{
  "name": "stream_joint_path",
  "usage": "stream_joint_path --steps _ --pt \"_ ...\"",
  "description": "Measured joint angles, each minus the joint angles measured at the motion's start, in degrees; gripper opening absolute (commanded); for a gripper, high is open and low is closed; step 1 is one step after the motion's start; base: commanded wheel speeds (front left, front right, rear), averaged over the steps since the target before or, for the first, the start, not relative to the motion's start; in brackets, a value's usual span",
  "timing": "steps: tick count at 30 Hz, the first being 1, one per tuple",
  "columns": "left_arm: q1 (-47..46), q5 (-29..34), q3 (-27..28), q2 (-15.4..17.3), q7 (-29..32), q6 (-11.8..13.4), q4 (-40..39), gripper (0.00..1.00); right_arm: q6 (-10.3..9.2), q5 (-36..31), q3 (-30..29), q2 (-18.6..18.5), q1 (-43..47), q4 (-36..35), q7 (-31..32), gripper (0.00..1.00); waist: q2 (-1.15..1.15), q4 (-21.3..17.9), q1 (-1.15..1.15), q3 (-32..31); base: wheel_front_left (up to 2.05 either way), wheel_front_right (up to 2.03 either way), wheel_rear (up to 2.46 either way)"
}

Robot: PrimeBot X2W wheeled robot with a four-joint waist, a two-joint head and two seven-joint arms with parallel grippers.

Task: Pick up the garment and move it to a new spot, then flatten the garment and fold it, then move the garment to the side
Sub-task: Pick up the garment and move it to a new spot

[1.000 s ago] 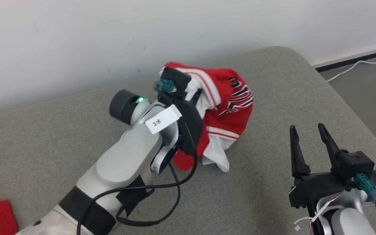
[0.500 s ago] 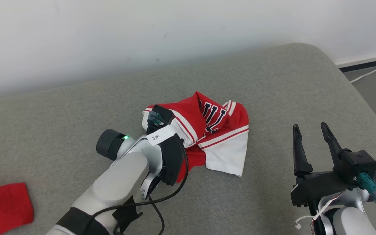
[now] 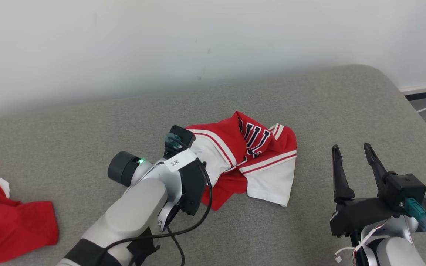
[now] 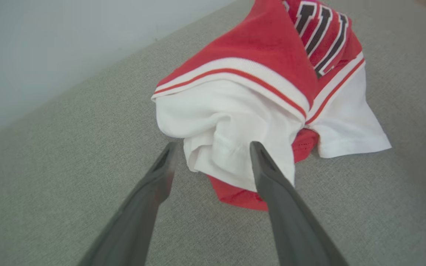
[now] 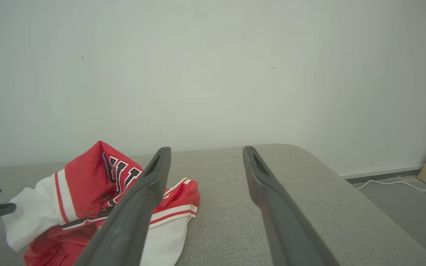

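We see the red-and-white jersey [image 3: 227, 136] lying in a crumpled heap near the middle of the grey cushion [image 3: 309, 103], well in from its far edge along the wall and from its rounded far right corner. The left pincer [image 4: 213, 146] has its 2 fingers apart, with a white fold of the jersey bulging just between the tips. We cannot tell whether they touch it, but nothing is clamped. The right pincer [image 3: 350, 147] hovers near the cushion's right edge, fingers apart and empty, well clear of the cloth. Another red garment [image 3: 13, 225] lies at the left edge.

We judge the move to a new spot done, since the jersey rests free. It is bunched, its lettering creased, so 3 steps remain: flattening, folding and moving it aside.
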Motion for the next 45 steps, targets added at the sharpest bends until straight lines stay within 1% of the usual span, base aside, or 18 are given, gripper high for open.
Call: stream_joint_path --steps 3,7,9,14,26,32,33,34,35,36,43,44,45 --pt "-0.02 0.15 -0.38 -0.09 -1.3 -0.58 -1.81 1.0 0.0 0.0 -0.42 0.01 0.93 -0.01 -0.01 1.0 0.0 0.58 0.0 -0.54 0.0 0.0 0.0" --pt "-0.16 0.9 -1.49 -0.08 -2.36 -0.6 -4.16 1.0 -0.01 0.0 -0.15 0.09 1.12 0.04 0.0 1.0 0.0 0.95 0.0 -1.13 0.0 0.0 0.0" --pt "-0.18 1.24 -1.88 -0.07 -2.64 -0.99 -4.81 1.0 -0.02 0.0 0.58 0.14 1.07 0.11 0.0 1.0 0.0 0.76 0.0 -1.26 0.0 0.0 0.0" --pt "-0.01 1.57 -3.6 -0.1 -2.52 -0.92 -6.2 1.0 -0.02 0.0 1.56 0.47 1.04 0.13 0.03 1.0 0.0 -0.58 0.0 -1.22 0.0 0.0 0.0" --pt "1.14 4.95 -7.06 0.18 0.91 0.82 -2.6 1.0 -0.02 0.01 1.34 0.53 1.05 -0.19 0.07 1.0 0.0 -5.2 0.0 0.32 0.0 0.0 0.0" --pt "1.0 6.92 -7.67 0.18 1.43 1.62 -1.45 1.0 -0.02 0.07 0.83 0.55 1.09 -0.51 0.01 1.0 0.0 -5.93 0.0 1.06 0.0 0.0 0.0" --pt "1.0 7.11 -7.67 0.16 1.43 1.91 -1.41 0.92 -0.02 0.08 0.85 0.55 1.09 -0.49 0.01 1.0 0.0 -5.91 0.0 1.09 0.0 0.0 0.0" --pt "0.98 7.13 -7.64 0.16 1.42 2.03 -1.4 0.41 -0.02 0.09 0.86 0.56 1.09 -0.49 0.01 1.0 0.0 -5.87 0.0 1.12 0.0 0.0 0.0" --pt "0.96 7.16 -7.64 0.16 1.42 2.03 -1.37 0.07 -0.03 0.1 0.87 0.57 1.09 -0.49 0.0 1.0 0.0 -5.81 0.0 1.14 0.0 0.0 0.0" --pt "0.94 7.19 -7.65 0.16 1.42 2.04 -1.29 0.0 -0.03 0.14 0.9 0.58 1.09 -0.47 0.0 1.0 0.0 -5.74 0.0 1.15 0.0 0.0 0.0" --pt "0.87 7.4 -7.26 0.16 1.4 2.52 -0.43 0.0 -0.02 0.16 0.54 0.65 1.1 -0.35 -0.08 1.0 0.0 -4.85 0.0 0.93 0.0 0.0 0.0" --pt "0.83 7.25 -6.86 0.14 1.23 2.53 -0.49 0.0 -0.03 0.19 0.37 0.65 1.12 -0.36 -0.09 1.0 0.0 -4.66 0.0 0.87 0.0 0.0 0.0" --pt "0.64 6.64 -5.25 0.14 -0.22 2.56 -1.11 0.0 -0.03 0.23 0.01 0.63 1.15 -0.4 -0.27 1.0 0.0 -4.24 0.0 0.77 0.0 0.0 0.0"
